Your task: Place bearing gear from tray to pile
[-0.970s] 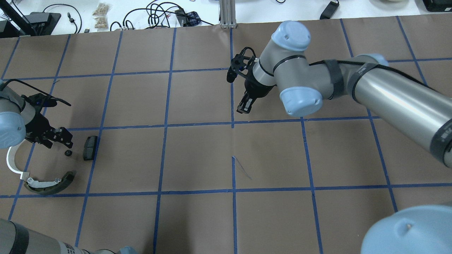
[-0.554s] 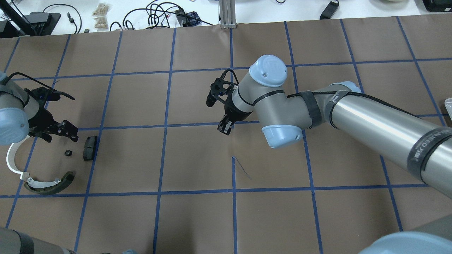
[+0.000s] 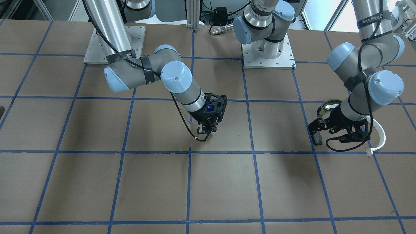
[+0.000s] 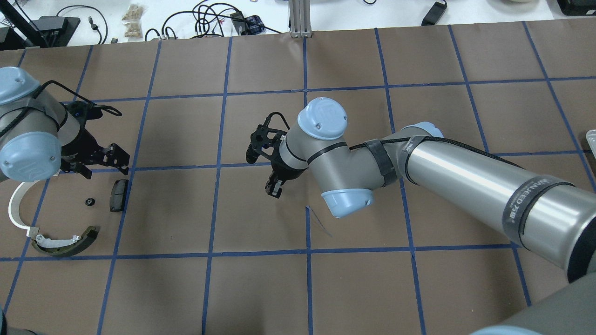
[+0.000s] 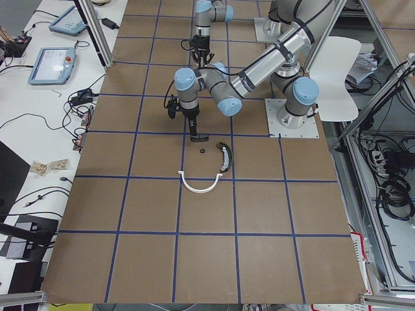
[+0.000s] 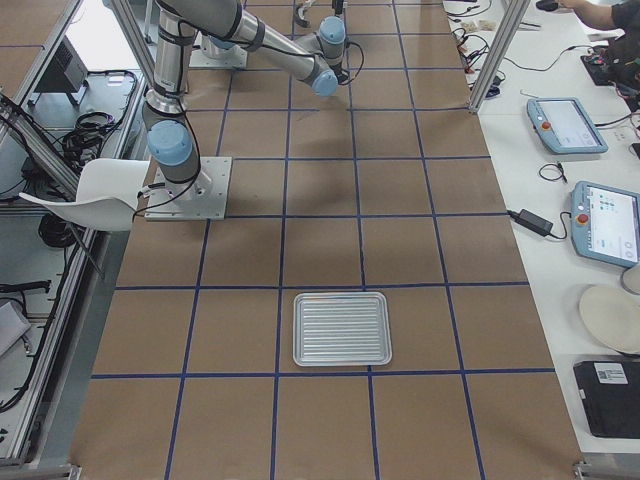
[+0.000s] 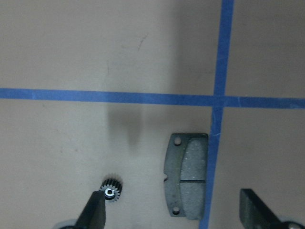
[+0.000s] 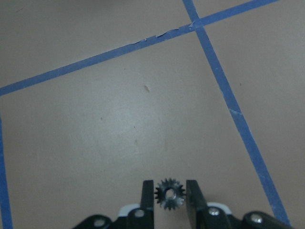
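Observation:
My right gripper [image 8: 170, 196] is shut on a small black toothed bearing gear [image 8: 170, 194] and hangs above the table's middle [image 4: 274, 190], also seen in the front view [image 3: 204, 130]. The pile lies at the left: a white half-ring strip [image 4: 16, 211], an olive-and-white curved shoe [image 4: 65, 242], a black pad [image 4: 118, 194] and another small gear [image 4: 90, 201]. My left gripper [image 4: 103, 165] is open and empty just behind the pile. Its wrist view shows the pad [image 7: 186, 174] and that gear [image 7: 112, 187] between its fingers [image 7: 95, 212].
A ribbed metal tray [image 6: 341, 328] lies on the table far to my right, with nothing visible in it. Blue tape lines [image 4: 219, 165] grid the brown table cover. Cables and small items [image 4: 205, 21] lie beyond the far edge.
My right arm has swung left and nearer across the table's middle, carrying the gear. My left gripper has risen and moved right by the pile, opening wider.

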